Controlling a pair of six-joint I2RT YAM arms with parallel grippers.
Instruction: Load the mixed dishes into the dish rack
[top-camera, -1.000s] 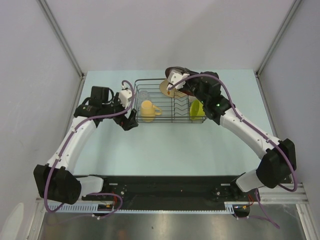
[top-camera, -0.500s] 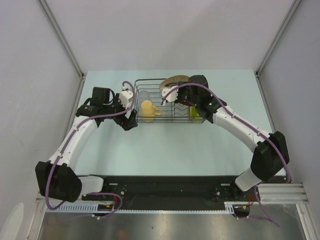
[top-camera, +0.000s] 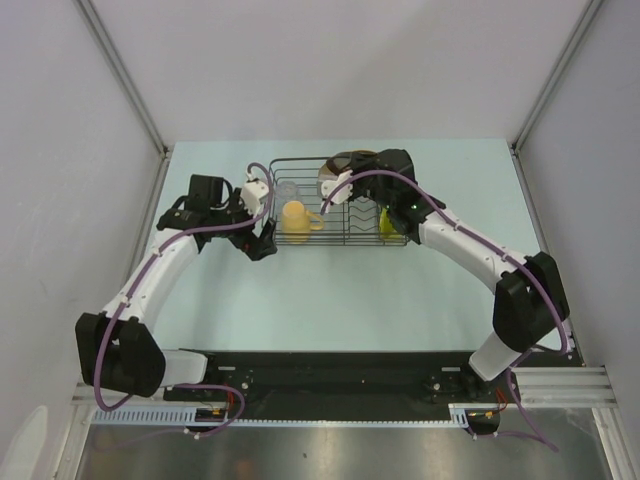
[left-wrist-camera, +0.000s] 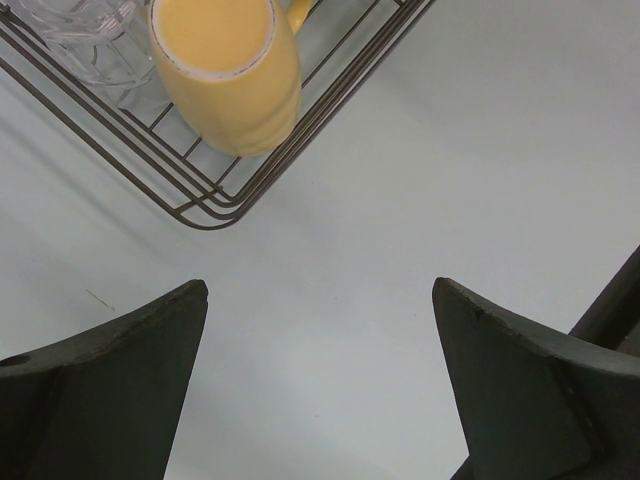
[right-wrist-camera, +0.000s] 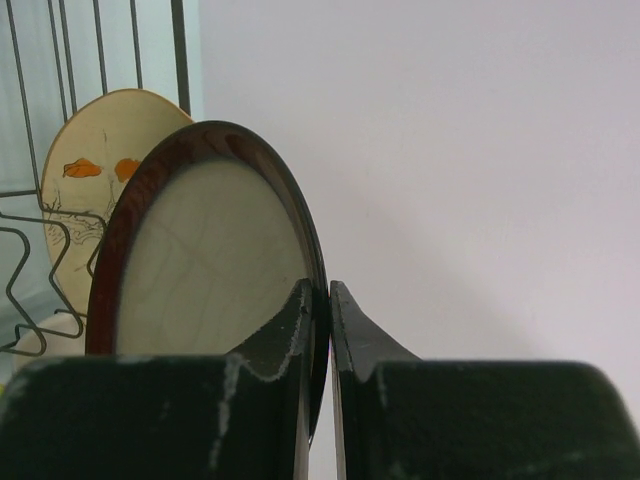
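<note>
The dish rack (top-camera: 340, 238) is a black wire basket at the table's far middle. Inside it lie a yellow-orange mug (top-camera: 297, 220), a clear glass (top-camera: 287, 190) and a lime-green bowl (top-camera: 386, 223). My right gripper (right-wrist-camera: 330, 290) is shut on the rim of a dark-rimmed tan plate (right-wrist-camera: 215, 250), which it holds upright on edge over the rack's far side (top-camera: 345, 160). Just behind that plate, a leaf-pattern plate (right-wrist-camera: 90, 170) stands among the rack wires (right-wrist-camera: 20, 250). My left gripper (left-wrist-camera: 320, 300) hangs open over bare table beside the rack's left corner (left-wrist-camera: 210, 215), short of the mug (left-wrist-camera: 228, 75).
Grey walls close in the pale table (top-camera: 330, 290) on three sides, and the rack's far side is close to the back wall. Both arm bases sit on the black rail (top-camera: 330, 375) at the near edge.
My right arm has carried the dark-rimmed plate left and down over the rack's far side, turning it on edge. The left arm has barely shifted.
</note>
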